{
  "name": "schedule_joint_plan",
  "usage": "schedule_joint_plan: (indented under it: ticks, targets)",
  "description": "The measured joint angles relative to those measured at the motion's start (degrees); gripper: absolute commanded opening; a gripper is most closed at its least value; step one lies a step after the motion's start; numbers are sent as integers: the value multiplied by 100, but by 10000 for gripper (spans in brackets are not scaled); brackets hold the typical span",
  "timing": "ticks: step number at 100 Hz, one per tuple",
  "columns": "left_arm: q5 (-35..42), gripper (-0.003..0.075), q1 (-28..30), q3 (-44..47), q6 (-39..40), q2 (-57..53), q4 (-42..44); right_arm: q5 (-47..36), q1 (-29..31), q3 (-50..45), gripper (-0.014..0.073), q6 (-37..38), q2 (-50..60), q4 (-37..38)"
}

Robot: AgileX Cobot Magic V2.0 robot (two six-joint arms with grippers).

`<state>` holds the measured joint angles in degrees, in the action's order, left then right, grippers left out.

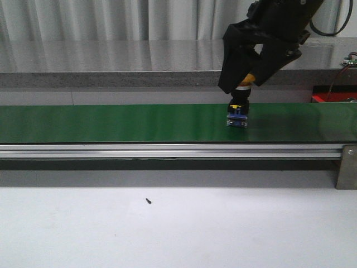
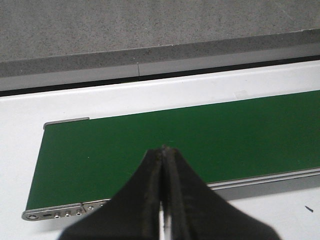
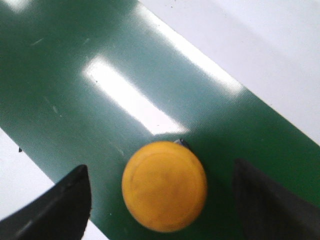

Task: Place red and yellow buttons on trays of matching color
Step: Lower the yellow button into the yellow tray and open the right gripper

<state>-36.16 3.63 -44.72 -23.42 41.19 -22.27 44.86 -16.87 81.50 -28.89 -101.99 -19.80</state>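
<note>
Yellow button upright on the green conveyor belt, between the spread fingers of the right pincer, untouched; left pincer clenched, empty.

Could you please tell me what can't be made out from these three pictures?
- Trays: only a red edge at far right of the front view, mostly cut off; no yellow tray in any view.
- Yellow button: its body is hidden under its cap in the right wrist view; the right gripper covers its cap in the front view.
- Left gripper: missing from the front view.
- Speck on the table: too small to identify.
</note>
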Motion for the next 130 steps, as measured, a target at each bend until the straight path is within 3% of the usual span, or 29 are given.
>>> schedule_joint_plan:
  ticks: [9,30,58,81,102,130]
  targets:
    - [0,-20,0,0,0,0,0,-49,0,0,498,0,-96,-11]
    - [0,-19,0,0,0,0,0,-159,0,0,222,0,-132,10]
    - [0,-20,0,0,0,0,0,163,0,10,215,560,-69,606]
    - [0,-20,0,0,0,0,0,1049,193,0,216,699,338,756]
    - [0,-20,0,0,0,0,0,1676,1131,0,216,698,984,738]
    - [0,-20,0,0,0,0,0,1791,3248,-582,216,711,1701,408]
